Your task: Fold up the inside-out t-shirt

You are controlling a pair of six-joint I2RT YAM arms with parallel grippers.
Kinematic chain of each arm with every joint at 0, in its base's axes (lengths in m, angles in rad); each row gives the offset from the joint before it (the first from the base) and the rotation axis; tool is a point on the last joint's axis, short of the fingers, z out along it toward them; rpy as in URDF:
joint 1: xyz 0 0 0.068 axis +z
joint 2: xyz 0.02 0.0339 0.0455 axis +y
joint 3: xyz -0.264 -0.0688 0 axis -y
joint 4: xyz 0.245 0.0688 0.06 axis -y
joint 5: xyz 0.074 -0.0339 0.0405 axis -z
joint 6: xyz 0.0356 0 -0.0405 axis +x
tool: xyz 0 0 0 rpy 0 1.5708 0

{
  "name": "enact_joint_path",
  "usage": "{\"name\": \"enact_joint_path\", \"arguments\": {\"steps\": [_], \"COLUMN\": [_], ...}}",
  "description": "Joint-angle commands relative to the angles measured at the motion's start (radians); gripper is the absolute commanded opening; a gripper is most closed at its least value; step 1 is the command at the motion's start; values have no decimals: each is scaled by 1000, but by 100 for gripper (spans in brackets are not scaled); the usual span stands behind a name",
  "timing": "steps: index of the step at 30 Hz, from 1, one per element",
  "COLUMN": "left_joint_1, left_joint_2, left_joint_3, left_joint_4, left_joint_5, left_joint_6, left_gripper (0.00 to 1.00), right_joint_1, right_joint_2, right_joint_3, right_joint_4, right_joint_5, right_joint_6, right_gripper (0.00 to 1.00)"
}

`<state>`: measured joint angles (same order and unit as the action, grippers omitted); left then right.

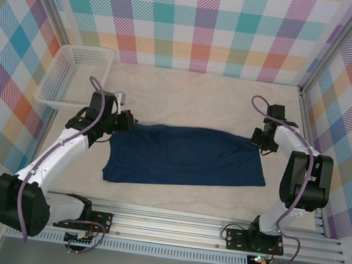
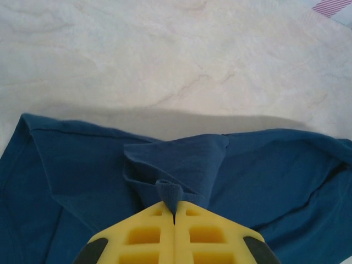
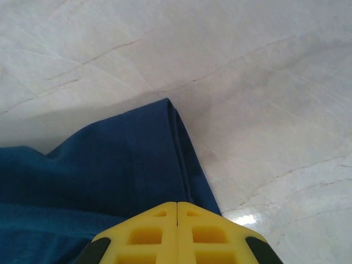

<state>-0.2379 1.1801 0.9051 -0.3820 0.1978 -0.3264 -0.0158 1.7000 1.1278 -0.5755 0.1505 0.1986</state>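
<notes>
Inside-out t-shirt (image 1: 185,156), dark navy thin fabric: spread on pale table (image 1: 189,88), long axis left-right | left fingers (image 2: 165,220): clamped on its far-left edge | right fingers (image 3: 169,214): clamped on its far-right corner

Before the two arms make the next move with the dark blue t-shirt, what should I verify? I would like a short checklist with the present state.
1. Left end effector shut on the t-shirt: ok, fabric pinched between the tips.
2. Right end effector shut on the shirt's edge: ok.
3. Fabric flat near the left grip: not ok, bunched.
4. Basket apart from the shirt: ok.
5. Seams showing outside: cannot tell.
</notes>
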Motion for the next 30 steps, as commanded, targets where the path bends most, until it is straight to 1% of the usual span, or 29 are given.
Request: {"name": "enact_joint_path", "arguments": {"steps": [1,5,10,20,25,30], "left_joint_1": [-8,-7,-6,-8,-8,-8], "left_joint_2": [-32,-60,-103,-200,-234,-280], "left_joint_3": [-45,-64,-79,-109,-139,-178], "left_joint_4": [12,-23,-56,-128,-160,-179], "left_joint_5": [-37,-90,-145,-97,-57,-64], "left_joint_6": [-19,-28,-36,-45,-84,-116], "left_gripper": [0,0,0,0,0,0], "right_joint_1": [-17,-38,-41,-41,-41,-40], "right_joint_2": [-25,-32,-24,-29,-31,-53], "right_joint_3": [7,19,20,10,-4,-35], "right_joint_4": [-32,-45,-53,-55,-60,-59], "right_joint_5": [51,65,66,29,26,2], "right_joint_6": [10,10,10,16,21,34], "right_gripper": [0,0,0,0,0,0]}}
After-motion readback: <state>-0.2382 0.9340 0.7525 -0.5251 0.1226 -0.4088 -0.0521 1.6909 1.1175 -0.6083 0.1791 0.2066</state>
